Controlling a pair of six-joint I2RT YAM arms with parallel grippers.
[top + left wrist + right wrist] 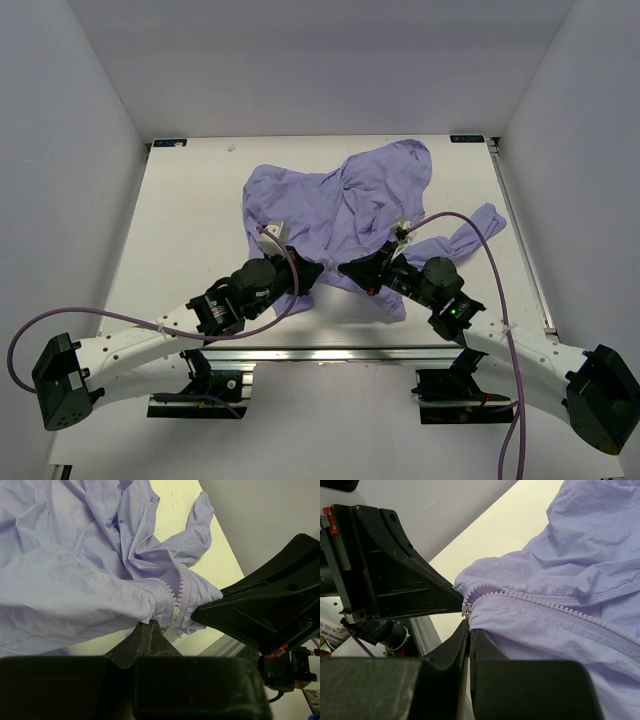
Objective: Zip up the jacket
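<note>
Black fingers of your left gripper (152,625) and right gripper (468,624) pinch the near hem of the thin lavender fabric jacket (340,205), crumpled on the cream table (190,220); it looks light and limp, so hold close beside the small metal slider (468,609).

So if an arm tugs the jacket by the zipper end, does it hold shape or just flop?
Likely floppy: the jacket lies crumpled in deep folds, so it should bunch, not slide whole. Probably light; the cloth looks thin. The zipper bends with the fabric, so it may buckle unless pulled taut.
</note>
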